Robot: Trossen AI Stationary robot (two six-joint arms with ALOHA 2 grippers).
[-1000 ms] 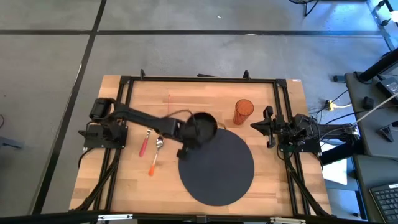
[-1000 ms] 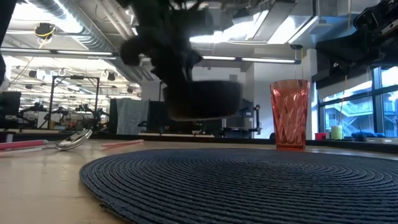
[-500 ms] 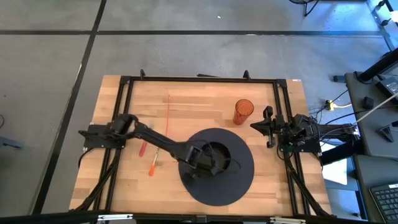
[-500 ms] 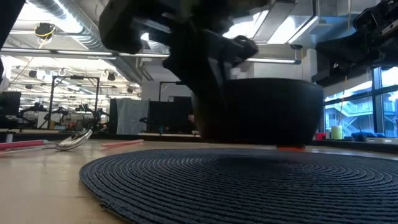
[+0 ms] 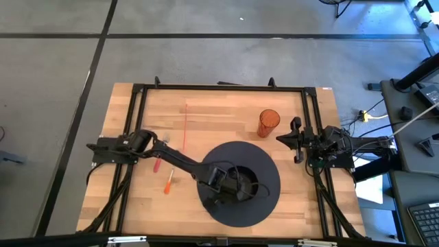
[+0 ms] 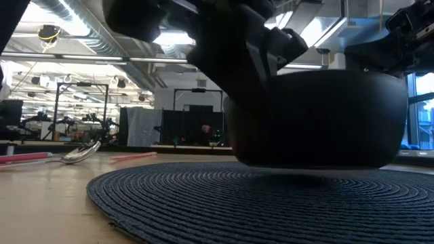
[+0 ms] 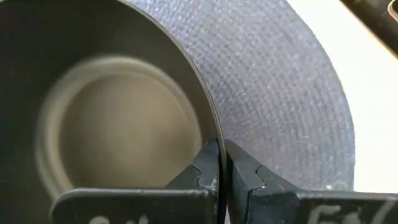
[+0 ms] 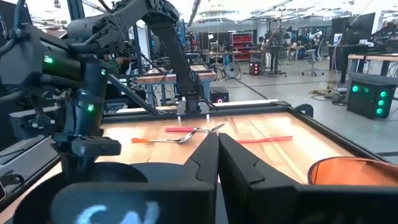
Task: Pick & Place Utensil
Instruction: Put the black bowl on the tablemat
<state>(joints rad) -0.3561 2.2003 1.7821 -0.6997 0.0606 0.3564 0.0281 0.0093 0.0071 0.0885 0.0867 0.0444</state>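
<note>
My left gripper (image 5: pixel 218 180) (image 7: pixel 219 149) is shut on a black bowl (image 5: pixel 241 185) (image 6: pixel 319 115), low over the middle of the round dark woven placemat (image 5: pixel 264 161) (image 7: pixel 280 93). A spoon (image 6: pixel 81 152), a red-handled utensil (image 5: pixel 157 165) and an orange-handled one (image 5: pixel 167 184) lie flat on the wood left of the mat. My left arm partly hides the spoon in the high view. My right gripper (image 8: pixel 217 146) is shut and waits at the table's right edge (image 5: pixel 285 139). My left gripper pinches the bowl's rim (image 7: pixel 214 134) on its left side, one finger inside the bowl and one outside. The fingers slant down from the table's left. The bowl sits upright, lifted just clear of the placemat, with a thin shadow under its base (image 6: pixel 305 168).
An orange ribbed cup (image 5: pixel 268 123) (image 8: pixel 348 171) stands upright on the wood beyond the mat's far right edge. A black frame (image 5: pixel 219 87) runs along the table's sides. Bare wood lies along the far side and the near left corner.
My left gripper has carried the bowl from the mat's far left edge toward the table's near edge and a little right, over the mat's middle, and has brought it down close to the mat. It has stayed shut on the rim. The cup is now hidden behind the bowl in the low view.
</note>
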